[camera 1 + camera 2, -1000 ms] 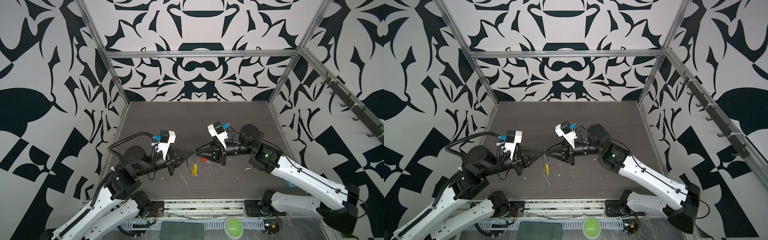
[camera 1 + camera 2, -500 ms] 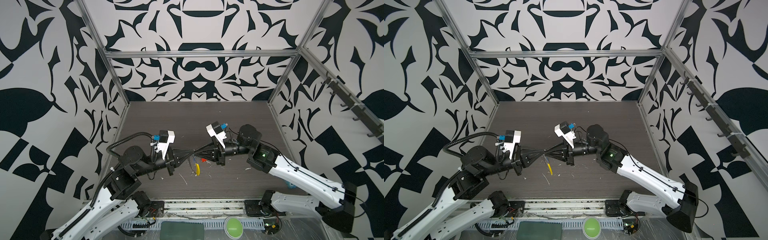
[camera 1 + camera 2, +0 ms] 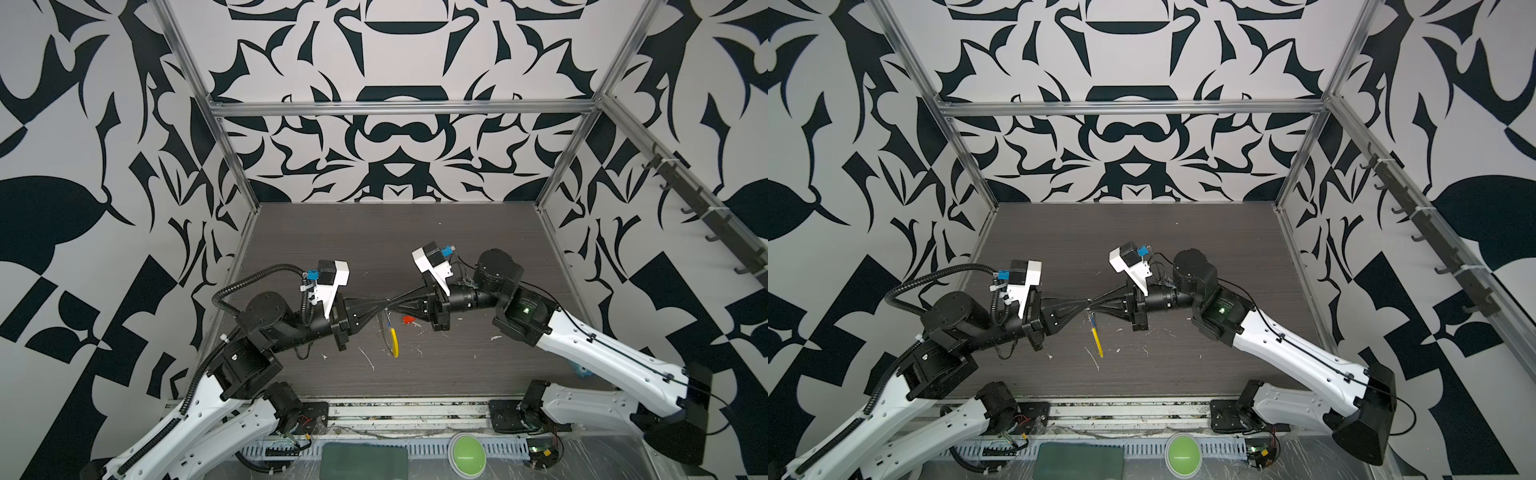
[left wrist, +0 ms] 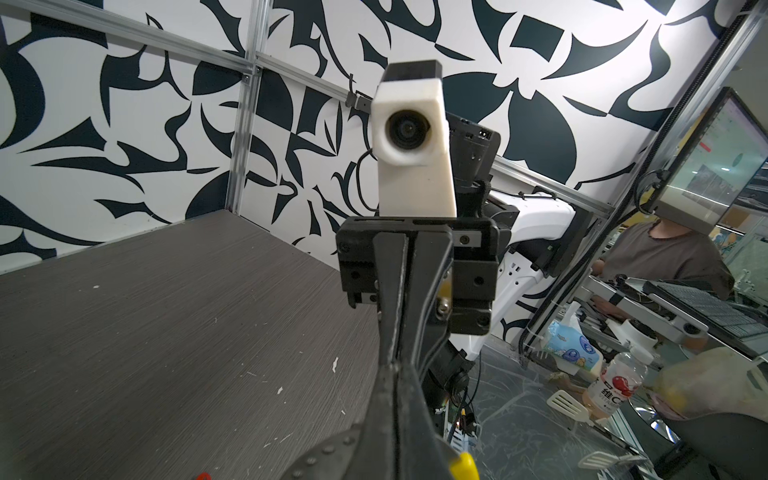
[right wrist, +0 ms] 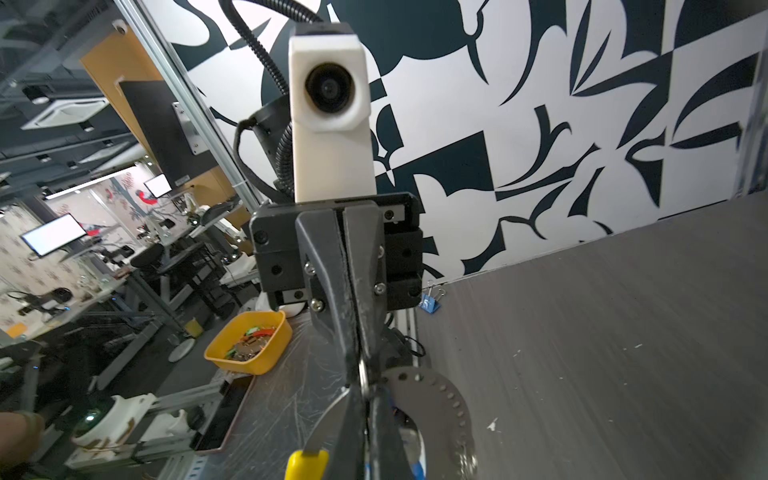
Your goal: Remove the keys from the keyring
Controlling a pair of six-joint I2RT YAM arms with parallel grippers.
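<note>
Even, diffuse lighting; faint shadows on the surface (image 3: 478,249); wrist views curve at edges, nearest parts blurred.

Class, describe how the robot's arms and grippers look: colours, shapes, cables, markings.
The left arm and right arm have white shells and black joints. A ribbed black hose loops off the left one; a green light glows on the right. The left gripper and right gripper are black, tapered, under white camera housings.
</note>
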